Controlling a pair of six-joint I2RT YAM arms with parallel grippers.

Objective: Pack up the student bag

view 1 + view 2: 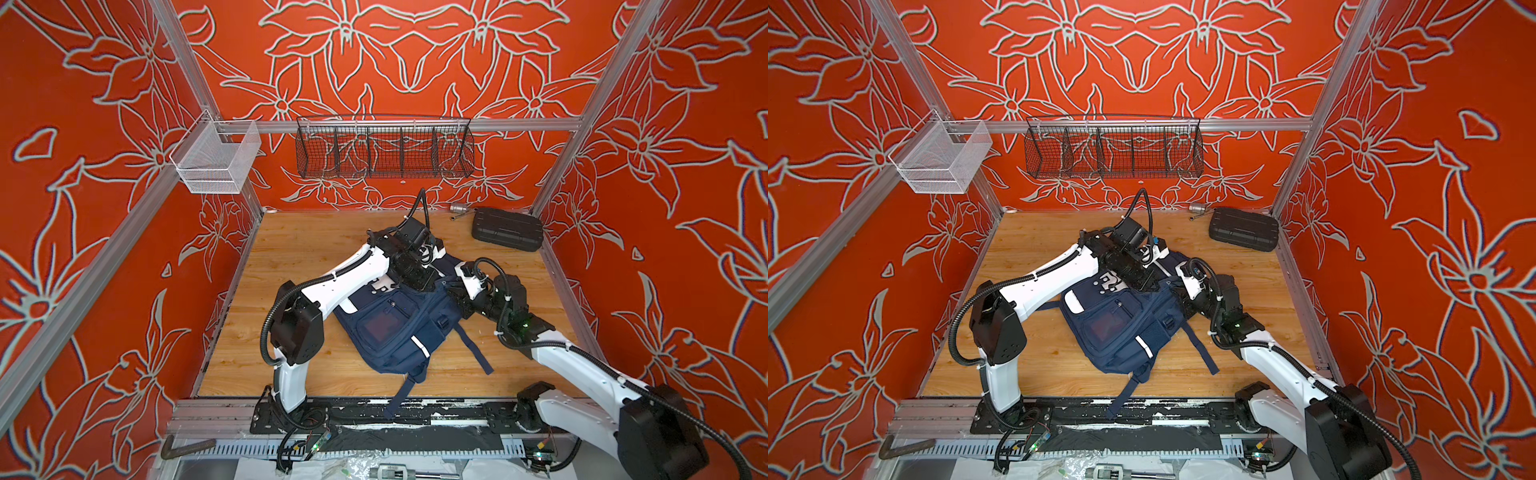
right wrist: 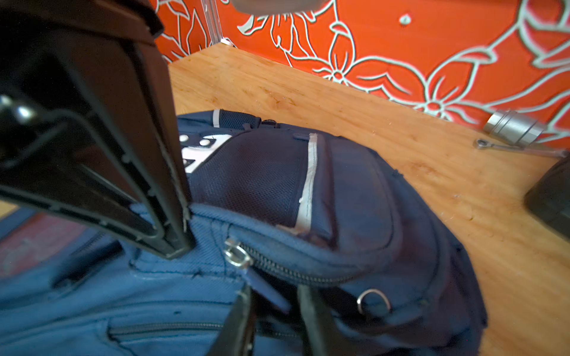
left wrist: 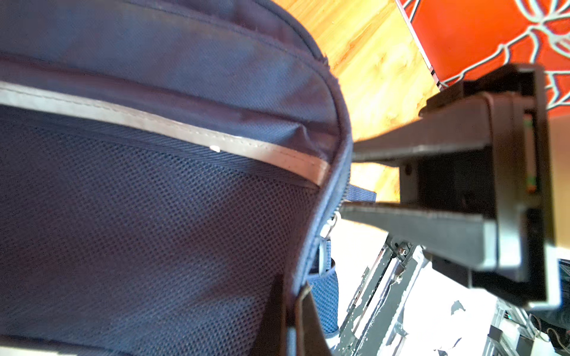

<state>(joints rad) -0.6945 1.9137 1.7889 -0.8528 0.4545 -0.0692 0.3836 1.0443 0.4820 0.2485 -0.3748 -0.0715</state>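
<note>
I count one large navy-blue fabric backpack [image 1: 390, 332], and two black grippers of mine at its far end: the left gripper [image 2: 177, 243] and the right gripper [image 3: 347, 182]. Beyond the backpack, off to its far right, lie three loose things, one of each kind: one black ribbed hard plastic case [image 1: 508, 229], one short silver metal cylinder [image 2: 512, 127] and one slim silver metal wrench [image 2: 524, 150]. Above and behind the backpack hang two baskets: one black wire basket [image 1: 384, 147] split into five compartments, and one white mesh basket [image 1: 216, 156] further to its left.
</note>
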